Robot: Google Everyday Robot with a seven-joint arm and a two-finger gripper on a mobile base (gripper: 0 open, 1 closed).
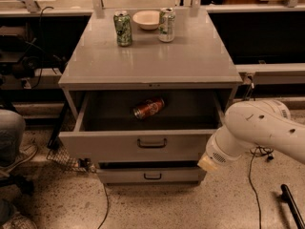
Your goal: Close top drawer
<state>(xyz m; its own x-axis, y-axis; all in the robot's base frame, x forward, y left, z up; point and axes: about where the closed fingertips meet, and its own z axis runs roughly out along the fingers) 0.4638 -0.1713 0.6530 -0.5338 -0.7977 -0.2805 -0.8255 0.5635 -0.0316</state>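
The top drawer [109,148] of the grey cabinet stands partly open, with its tall front panel and small dark loop handle [152,142] facing me. A red-brown can [148,108] lies on its side inside. My white arm [259,128] reaches in from the right. My gripper [208,162] is at the arm's tan tip, right at the right end of the drawer front and mostly hidden by the arm.
A shorter lower drawer [151,175] shows below. On the cabinet top [190,61] stand a green can, a white can and a white bowl [147,19]. Cables and a mesh [66,156] lie on the floor at left. A dark bar [291,204] lies at lower right.
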